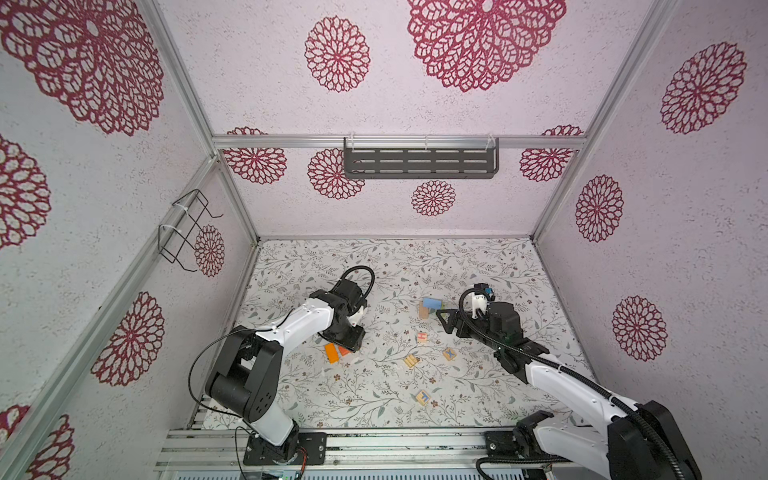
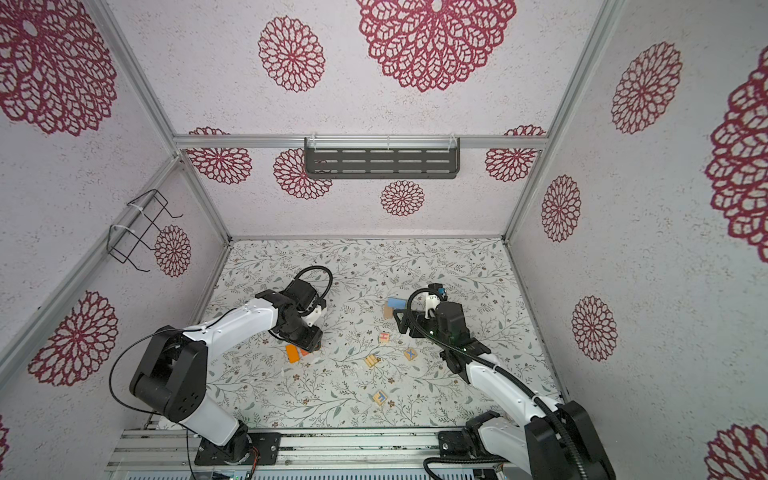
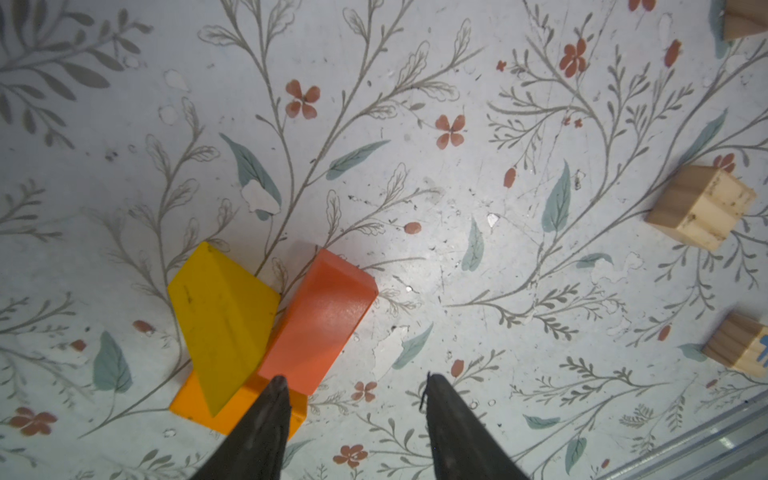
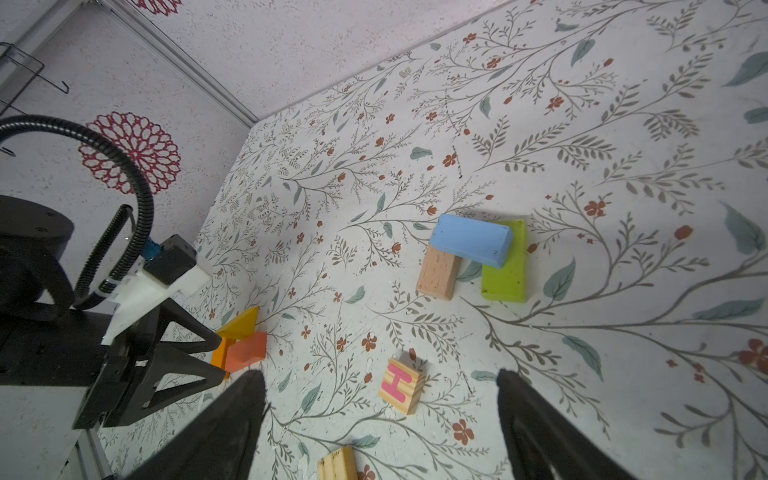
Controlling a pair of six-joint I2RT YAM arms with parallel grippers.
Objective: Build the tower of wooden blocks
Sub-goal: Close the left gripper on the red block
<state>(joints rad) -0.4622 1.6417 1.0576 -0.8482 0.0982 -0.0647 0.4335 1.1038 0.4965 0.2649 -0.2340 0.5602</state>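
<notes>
A yellow wedge block (image 3: 224, 316) lies on a flat orange block (image 3: 232, 411) and against a coral block (image 3: 328, 316). My left gripper (image 3: 355, 386) hovers just over them, open and empty, one fingertip (image 3: 278, 399) above the orange block's edge. In both top views this gripper (image 1: 347, 347) stands over the orange pile (image 1: 331, 353). The tower is a blue block (image 4: 471, 241) laid across a tan block (image 4: 438, 272) and a lime block (image 4: 507, 270). My right gripper (image 4: 380, 376) is open and empty, drawn back beside the tower (image 1: 432, 302), above the H cube (image 4: 401, 386).
Loose letter cubes lie mid-table: the H cube (image 1: 422, 337), a ridged cube (image 1: 410, 360), an X cube (image 1: 449, 354) and one nearer the front (image 1: 423, 397). A dark shelf (image 1: 419, 162) hangs on the back wall, a wire rack (image 1: 187, 228) on the left wall.
</notes>
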